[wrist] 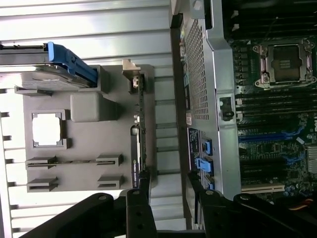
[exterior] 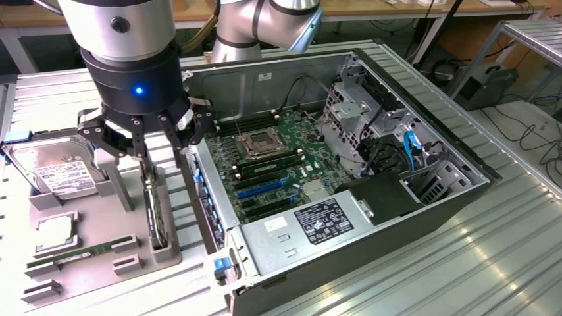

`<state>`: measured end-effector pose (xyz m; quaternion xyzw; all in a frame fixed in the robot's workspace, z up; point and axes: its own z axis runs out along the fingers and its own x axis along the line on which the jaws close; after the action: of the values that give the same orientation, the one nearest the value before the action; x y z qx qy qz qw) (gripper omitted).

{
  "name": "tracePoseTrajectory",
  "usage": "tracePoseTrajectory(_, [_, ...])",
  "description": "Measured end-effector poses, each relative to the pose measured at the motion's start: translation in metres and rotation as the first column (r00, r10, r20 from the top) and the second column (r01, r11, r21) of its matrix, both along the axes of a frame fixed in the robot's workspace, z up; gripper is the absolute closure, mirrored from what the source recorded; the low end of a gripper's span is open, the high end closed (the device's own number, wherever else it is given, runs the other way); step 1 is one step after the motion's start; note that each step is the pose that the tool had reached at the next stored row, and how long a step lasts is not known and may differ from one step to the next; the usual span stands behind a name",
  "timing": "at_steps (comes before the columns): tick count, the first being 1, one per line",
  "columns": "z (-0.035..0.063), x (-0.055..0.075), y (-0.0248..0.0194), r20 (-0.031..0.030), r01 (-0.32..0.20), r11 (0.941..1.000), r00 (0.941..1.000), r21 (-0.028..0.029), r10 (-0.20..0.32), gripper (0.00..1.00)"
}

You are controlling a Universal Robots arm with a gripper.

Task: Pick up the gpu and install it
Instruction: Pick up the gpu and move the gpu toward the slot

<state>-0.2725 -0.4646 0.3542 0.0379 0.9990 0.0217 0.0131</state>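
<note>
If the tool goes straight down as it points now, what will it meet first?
Probably the slim black rectangular card standing on edge in the grey plastic holder, under the open tool; depth is unclear.

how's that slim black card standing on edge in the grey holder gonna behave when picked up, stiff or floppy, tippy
Probably stiff: the slim black gpu card stands straight on edge in the grey slotted holder. So thin, it would likely tip once out of its slot. It looks light, an easy lift for the open gripper above it.
</note>
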Motion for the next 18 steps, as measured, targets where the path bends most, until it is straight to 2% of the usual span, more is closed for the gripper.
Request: tracePoseTrajectory(18, [-0.0063,-0.0069,0.0000,0.0000,0.000,1.0000,1.0000,0.0001,0.000,0.58])
